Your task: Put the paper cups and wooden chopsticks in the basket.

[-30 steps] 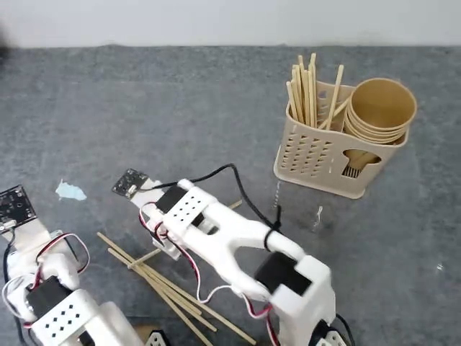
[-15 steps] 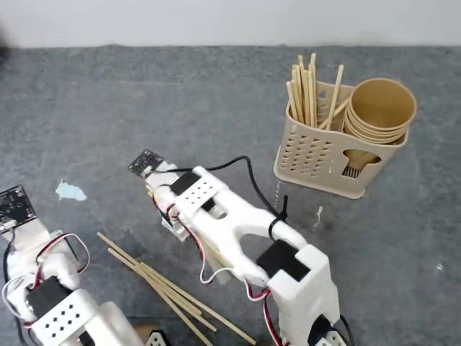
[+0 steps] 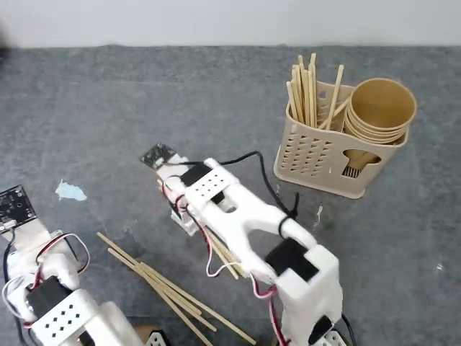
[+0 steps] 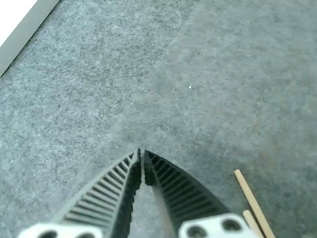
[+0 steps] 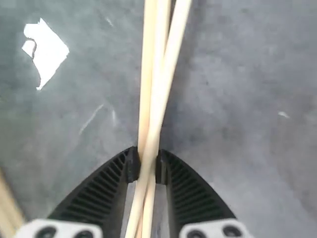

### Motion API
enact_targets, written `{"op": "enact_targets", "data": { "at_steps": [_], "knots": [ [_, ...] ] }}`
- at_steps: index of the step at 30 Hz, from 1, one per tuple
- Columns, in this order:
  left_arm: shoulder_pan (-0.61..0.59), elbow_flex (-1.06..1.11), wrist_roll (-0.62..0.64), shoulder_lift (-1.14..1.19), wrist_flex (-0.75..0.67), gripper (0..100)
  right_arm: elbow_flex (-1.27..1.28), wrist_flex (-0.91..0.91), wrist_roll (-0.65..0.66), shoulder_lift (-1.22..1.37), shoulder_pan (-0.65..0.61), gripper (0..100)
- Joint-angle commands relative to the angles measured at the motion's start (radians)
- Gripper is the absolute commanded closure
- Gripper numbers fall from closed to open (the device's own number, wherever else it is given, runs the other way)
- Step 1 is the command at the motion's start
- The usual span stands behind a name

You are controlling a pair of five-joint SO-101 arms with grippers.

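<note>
Quick count first. One basket (image 3: pixel 310 155) sat upright at the far right of the grey surface (image 3: pixel 108 108), with two compartments. The paper cups (image 3: pixel 382 104) were nested in one stack in its right compartment. I could make out four or five rims but couldn't settle on an exact number. The left compartment had roughly six basket chopsticks (image 3: pixel 306 86) standing on end, five bunched together and one leaning towards the cups.

Down at the near edge, between the two arms, the loose chopsticks (image 3: pixel 166 288) were lying flat. There looked to be three or four, but they crossed over each other too much for me to be sure.

The right hand (image 5: pixel 147 166) was clamped tight on the held chopsticks (image 5: pixel 156 89). There were at least two of them, maybe three, pinched right at the fingertips and sticking out ahead over the surface. That arm was well short of the basket, roughly mid-surface.

The left hand (image 4: pixel 141 158) was fully closed, fingertips touching, with nothing between them. It was hanging above bare surface with a stick end (image 4: pixel 252 198) just off to one side.
</note>
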Motion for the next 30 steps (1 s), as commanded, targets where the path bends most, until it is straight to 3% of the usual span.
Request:
{"op": "enact_targets", "data": {
  "at_steps": [1,13,17,30],
  "knots": [
    [0.002,-0.067,0.011,-0.012,-0.028,98,-0.018,0.067,0.003,-0.168,0.012,99.1],
    [0.002,-0.067,0.011,-0.012,-0.028,98,-0.023,0.127,0.011,-0.427,0.091,99.1],
    [0.002,-0.067,0.011,-0.012,-0.028,98,-0.020,0.085,0.066,-0.529,0.137,99.1],
    [0.002,-0.067,0.011,-0.012,-0.028,98,-0.020,-0.171,0.064,-0.754,0.271,99.1]
  ]
}}
